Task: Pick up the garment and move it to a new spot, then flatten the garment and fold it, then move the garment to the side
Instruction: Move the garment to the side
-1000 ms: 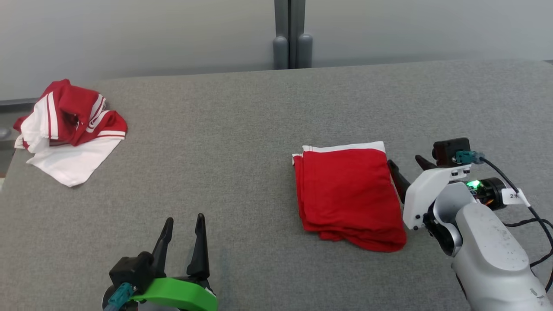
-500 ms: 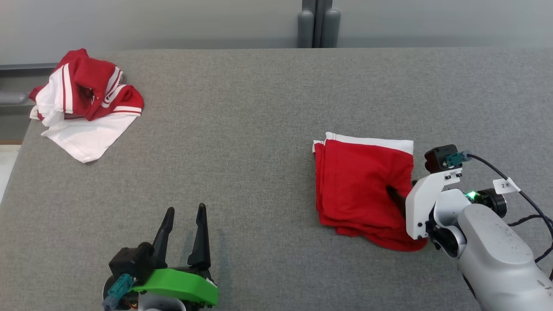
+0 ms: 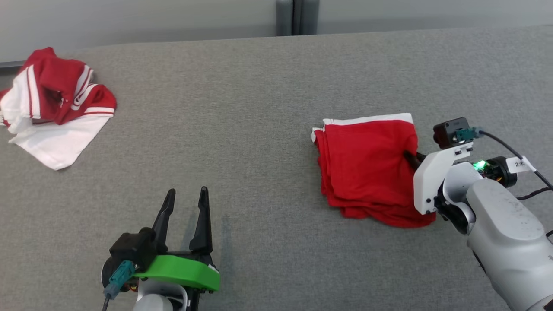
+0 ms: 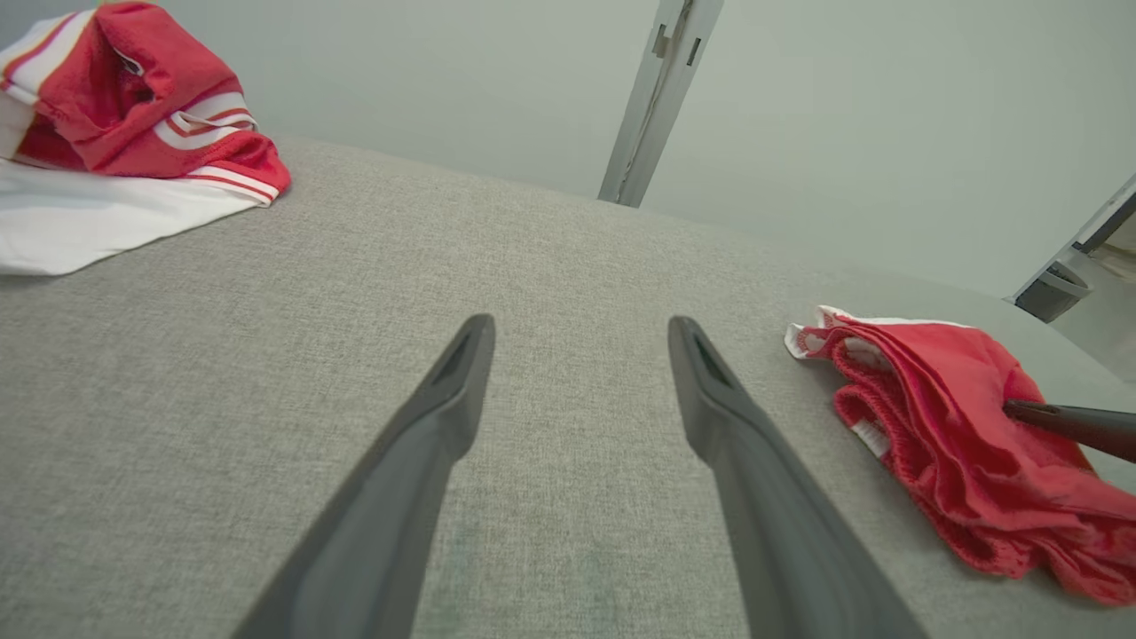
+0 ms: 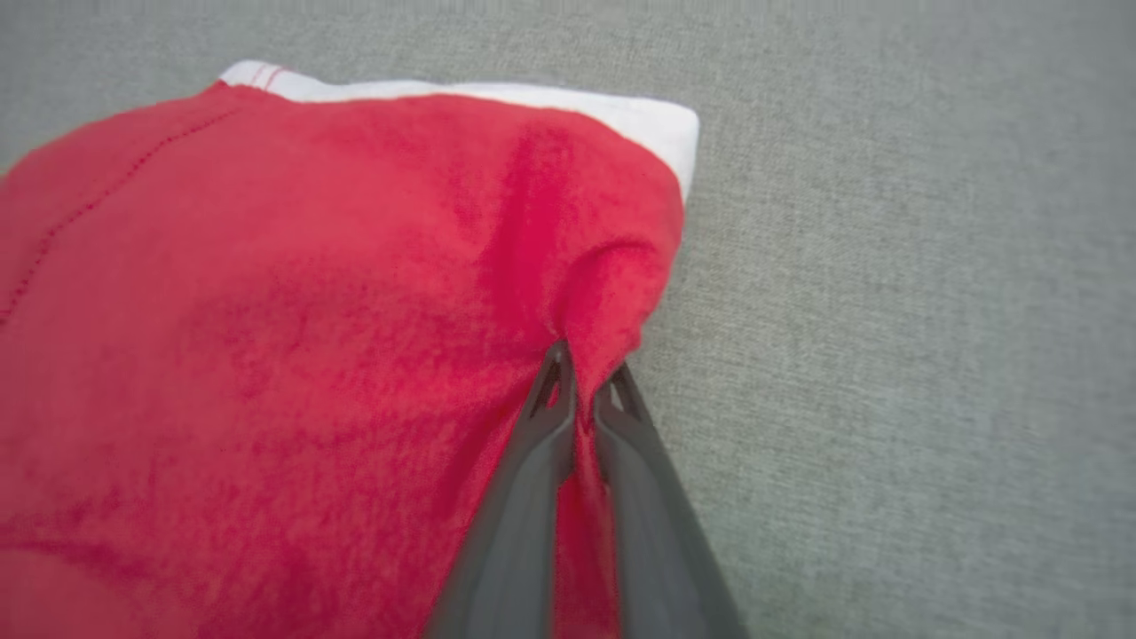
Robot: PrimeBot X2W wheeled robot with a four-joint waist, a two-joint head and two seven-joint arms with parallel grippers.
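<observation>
On the right side of the grey table (image 3: 242, 108) lies the folded red garment (image 3: 367, 168), with its white band (image 3: 367, 119) toward the far edge. A second ago the right gripper (image 5: 581, 386) sat just beside the garment's right edge with its two fingers spread apart. Now those fingers are pressed together. They pinch a little bump of red cloth at that right edge, up near the white band. The cloth puckers where the fingers bite it. The rest of the garment rests on the table and does not look lifted yet.

The left gripper (image 3: 185, 196) is near the front edge of the table, well apart from the garment. Its fingers are spread wide and hold nothing, the same as before. A pile of red and white clothes (image 3: 52, 99) sits at the far left corner. The whole picture has slid a bit, but that is the camera turning, not the things.

The garment is already folded, so I think the last job is starting: moving it to the side. The pinch may catch only the top layers, so the fold could come open when it is pulled.
</observation>
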